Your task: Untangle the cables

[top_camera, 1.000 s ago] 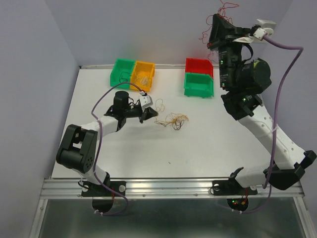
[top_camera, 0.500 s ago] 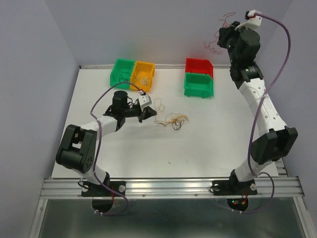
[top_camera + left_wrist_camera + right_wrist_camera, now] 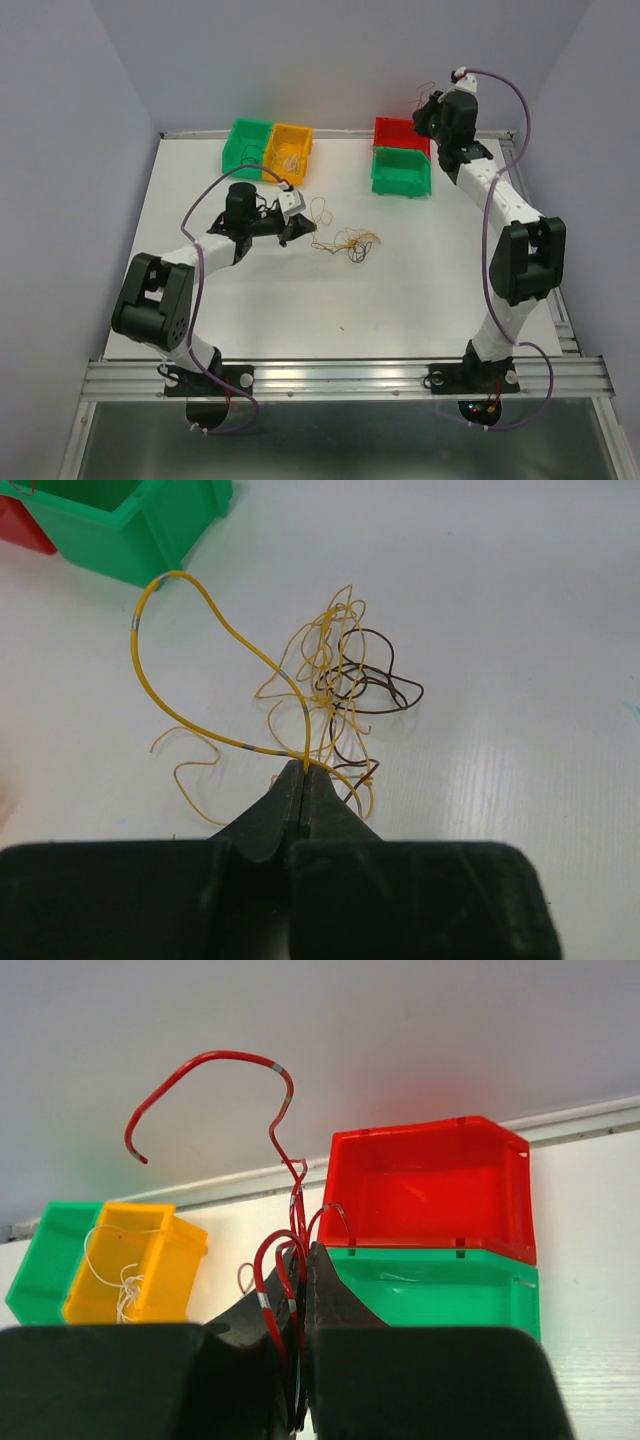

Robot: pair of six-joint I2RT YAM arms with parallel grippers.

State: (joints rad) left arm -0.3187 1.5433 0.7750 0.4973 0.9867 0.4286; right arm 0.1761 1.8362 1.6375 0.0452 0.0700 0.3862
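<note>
A tangle of thin yellow and orange-tan cables [image 3: 348, 242] lies on the white table, with a dark brown strand [image 3: 385, 685] through it. My left gripper [image 3: 303, 770] is shut on a yellow cable [image 3: 200, 610] that loops up to the left of the tangle. In the top view that gripper [image 3: 303, 226] sits just left of the tangle. My right gripper [image 3: 303, 1255] is shut on a curly red cable [image 3: 205, 1060]. It holds the cable in the air at the back right [image 3: 424, 108], beside the red bin [image 3: 401, 132].
A green bin [image 3: 400, 171] stands in front of the red bin. At the back left a green bin [image 3: 246, 146] stands next to a yellow bin [image 3: 289, 150] holding whitish strands [image 3: 125, 1285]. The purple arm cords hang beside each arm.
My right arm has swung down from high above the table to just beside the red bin, carrying the red cable. My left arm has stayed still.
</note>
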